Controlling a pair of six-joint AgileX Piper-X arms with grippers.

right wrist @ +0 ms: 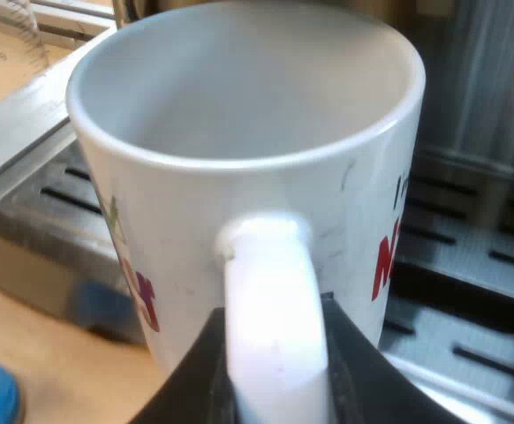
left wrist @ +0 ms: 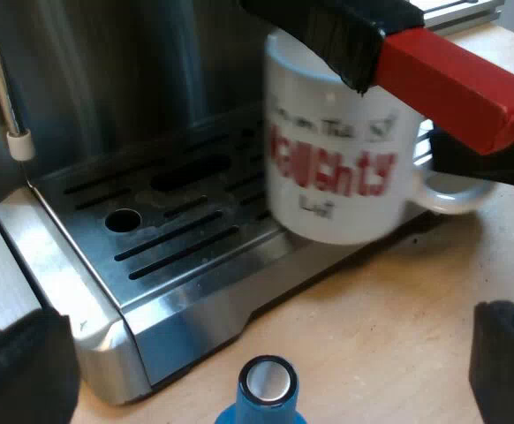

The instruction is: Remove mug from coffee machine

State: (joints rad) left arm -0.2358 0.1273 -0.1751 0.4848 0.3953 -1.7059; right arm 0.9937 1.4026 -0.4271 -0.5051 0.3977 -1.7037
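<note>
My left gripper (left wrist: 266,340) hangs near the drip tray (left wrist: 151,265) of the espresso machine, its fingers spread wide and holding nothing. The blue tamper (left wrist: 267,382) stands just off the tray. The mug (left wrist: 341,168) is at the tray's outer edge, under the holder's red-ended handle (left wrist: 456,75); I cannot tell whether its base touches the tray. My right gripper (right wrist: 275,375) is clamped on the mug's handle (right wrist: 270,309). The step looks like the carry-off. Next, the mug should be drawn level, clear of the tray and away from the tamper.

One mug (left wrist: 336,168), one tamper (left wrist: 268,389), one machine (left wrist: 195,300)
</note>
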